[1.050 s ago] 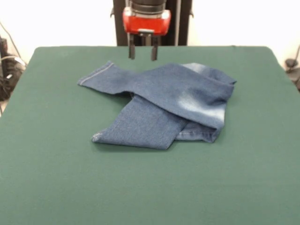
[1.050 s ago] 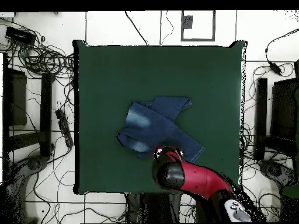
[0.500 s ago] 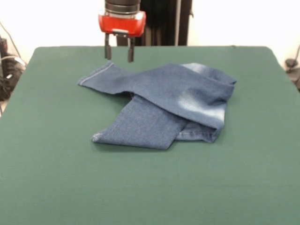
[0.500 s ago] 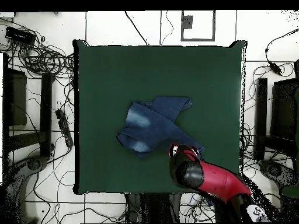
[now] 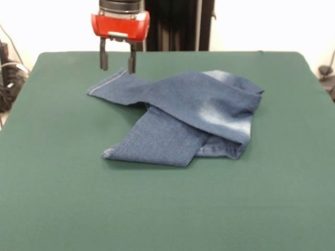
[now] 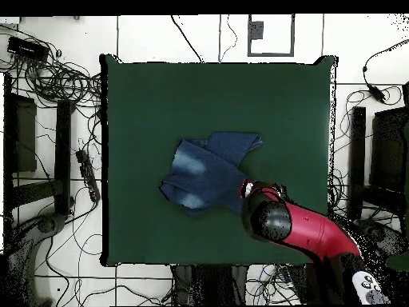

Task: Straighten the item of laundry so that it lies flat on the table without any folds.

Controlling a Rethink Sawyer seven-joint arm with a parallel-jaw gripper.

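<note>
The gripper [image 5: 117, 60] hangs with its two dark fingers [image 5: 103, 60] spread apart and nothing between them, right above the hem end of one leg of the jeans [image 5: 183, 117]. That blue denim pair sits roughly mid-table [image 5: 167, 209], a bit toward the robot's side, and it's crumpled: one leg is folded across the other, with a faded pale patch on top and pale stitching along the hem. No readable label or writing anywhere.
</note>
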